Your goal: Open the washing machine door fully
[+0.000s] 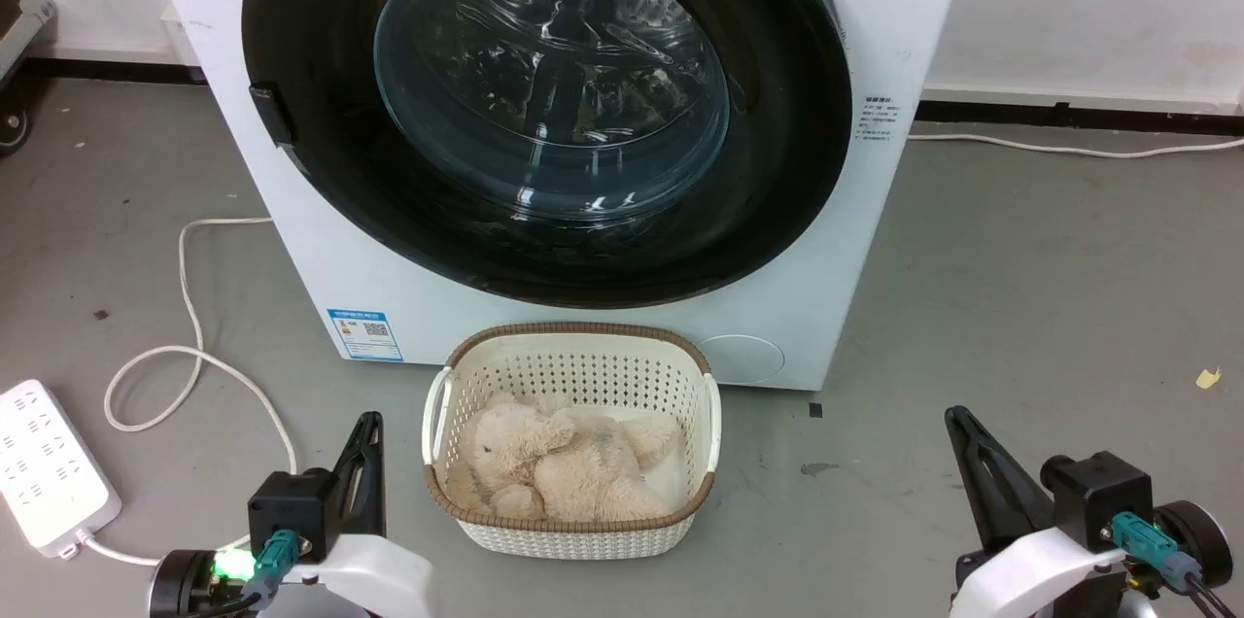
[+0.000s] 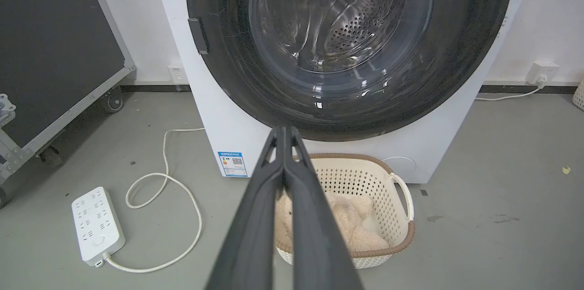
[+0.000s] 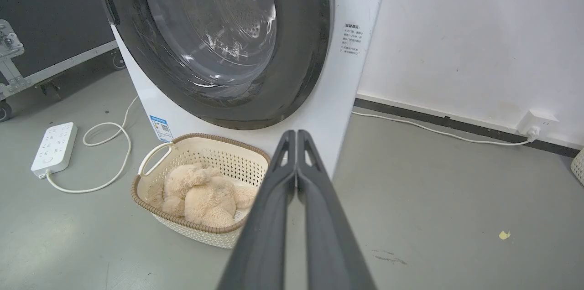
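The washing machine door is a big glossy black disc with a clear glass bowl centre, lying flat against the white machine front. Its small black handle tab sits on the left rim, also seen as the handle tab in the left wrist view and the handle tab in the right wrist view. My left gripper is shut and empty, low at the lower left, well short of the door. My right gripper is shut and empty at the lower right, far from the door.
A cream basket holding a beige plush toy stands on the floor directly below the door, between my grippers. A white power strip and its looping cable lie at the left. A black wheeled case stands further left.
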Motion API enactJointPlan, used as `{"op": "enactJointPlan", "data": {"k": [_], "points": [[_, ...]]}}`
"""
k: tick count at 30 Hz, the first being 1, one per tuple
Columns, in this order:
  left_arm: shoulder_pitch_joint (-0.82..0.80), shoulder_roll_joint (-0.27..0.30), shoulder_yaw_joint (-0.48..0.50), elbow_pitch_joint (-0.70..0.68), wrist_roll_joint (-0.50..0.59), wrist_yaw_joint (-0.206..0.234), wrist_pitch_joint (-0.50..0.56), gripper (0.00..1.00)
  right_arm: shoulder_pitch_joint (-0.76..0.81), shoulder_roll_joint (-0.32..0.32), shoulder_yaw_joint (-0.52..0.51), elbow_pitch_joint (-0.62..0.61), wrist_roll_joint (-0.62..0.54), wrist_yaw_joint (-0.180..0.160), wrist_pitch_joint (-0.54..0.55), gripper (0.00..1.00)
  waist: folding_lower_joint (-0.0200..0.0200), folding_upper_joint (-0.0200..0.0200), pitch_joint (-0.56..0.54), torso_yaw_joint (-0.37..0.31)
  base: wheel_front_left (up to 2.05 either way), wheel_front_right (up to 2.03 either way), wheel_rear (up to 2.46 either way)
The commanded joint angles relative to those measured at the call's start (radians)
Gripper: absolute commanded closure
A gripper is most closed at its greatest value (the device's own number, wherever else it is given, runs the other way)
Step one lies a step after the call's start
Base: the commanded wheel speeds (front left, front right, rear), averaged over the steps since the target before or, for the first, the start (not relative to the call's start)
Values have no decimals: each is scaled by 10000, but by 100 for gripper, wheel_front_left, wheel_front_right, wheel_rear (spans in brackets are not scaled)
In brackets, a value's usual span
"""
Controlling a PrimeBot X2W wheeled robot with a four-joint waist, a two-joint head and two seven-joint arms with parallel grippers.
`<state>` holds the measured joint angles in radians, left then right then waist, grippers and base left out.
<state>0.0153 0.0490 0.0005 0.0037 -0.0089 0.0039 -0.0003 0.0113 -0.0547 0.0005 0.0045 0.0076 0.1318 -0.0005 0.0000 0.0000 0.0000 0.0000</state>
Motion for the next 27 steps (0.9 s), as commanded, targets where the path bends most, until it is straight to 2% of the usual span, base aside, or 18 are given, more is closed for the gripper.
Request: {"op": "enactJointPlan", "data": {"k": [1,16,17,27], "points": [[-153,12,-5,-37,89,-39,3,100,-113,45,-5,-45,-76,-11,5,100,0,0,0,0,0,0,0],[-153,12,-5,-37,89,-39,3,100,-113,45,-5,-45,-76,-11,5,100,0,0,0,0,0,0,0],[0,0,1,0,0,0,-2,0,0,0,2,0,2,0,-1,0,0,0,0,0,0,0,0],[31,-1,-137,1,-1,69,-160,0,64,1,-42,-18,131,1,-160,0,0,0,16,-3,0,0,0]]}}
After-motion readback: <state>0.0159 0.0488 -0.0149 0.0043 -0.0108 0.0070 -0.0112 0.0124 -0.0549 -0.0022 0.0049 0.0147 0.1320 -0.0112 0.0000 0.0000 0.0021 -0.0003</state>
